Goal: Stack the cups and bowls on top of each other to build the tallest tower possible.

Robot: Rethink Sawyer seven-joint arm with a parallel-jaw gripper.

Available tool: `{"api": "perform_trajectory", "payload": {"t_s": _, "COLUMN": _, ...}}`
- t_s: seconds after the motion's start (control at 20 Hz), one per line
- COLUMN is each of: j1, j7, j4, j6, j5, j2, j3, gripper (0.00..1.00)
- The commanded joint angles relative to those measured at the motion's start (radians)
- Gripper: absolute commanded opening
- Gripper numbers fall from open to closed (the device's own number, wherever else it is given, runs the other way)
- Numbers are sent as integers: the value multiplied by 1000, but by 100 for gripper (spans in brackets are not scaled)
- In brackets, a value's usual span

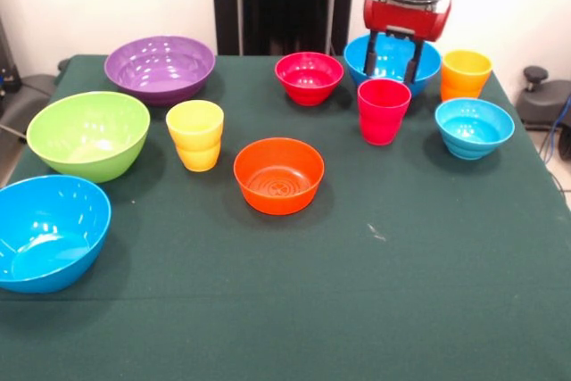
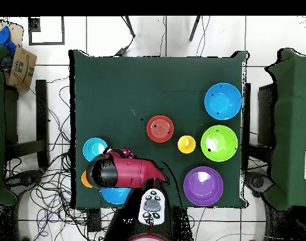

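Note:
My gripper (image 1: 393,62) hangs open at the table's far right, its fingers (image 1: 413,60) just above the red-pink cup (image 1: 384,111) and in front of a blue bowl (image 1: 426,58). It holds nothing. The orange cup (image 1: 466,74) and small light blue bowl (image 1: 474,128) stand to the right, and the small red bowl (image 1: 309,77) to the left. The orange bowl (image 1: 278,175) sits mid-table with the yellow cup (image 1: 195,134) beside it. The purple bowl (image 1: 161,67), lime green bowl (image 1: 88,134) and second blue bowl (image 1: 49,231) line the left side. Every piece stands alone and upright.
In the overhead view the arm (image 2: 121,171) covers the red-pink cup, the red bowl and most of the near blue bowl (image 2: 116,196). The green tablecloth (image 1: 401,292) stretches bare toward the front edge. Chairs and cables surround the table.

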Motion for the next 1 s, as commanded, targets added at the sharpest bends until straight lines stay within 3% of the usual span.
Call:
{"api": "perform_trajectory", "payload": {"t_s": 0.05, "j1": 26, "j7": 143, "j4": -85, "j6": 52, "j5": 52, "j2": 64, "j3": 67, "gripper": 100}}
{"api": "perform_trajectory", "payload": {"t_s": 1.0, "j1": 63, "j7": 161, "j4": -105, "j6": -42, "j5": 68, "j2": 154, "j3": 44, "gripper": 100}}
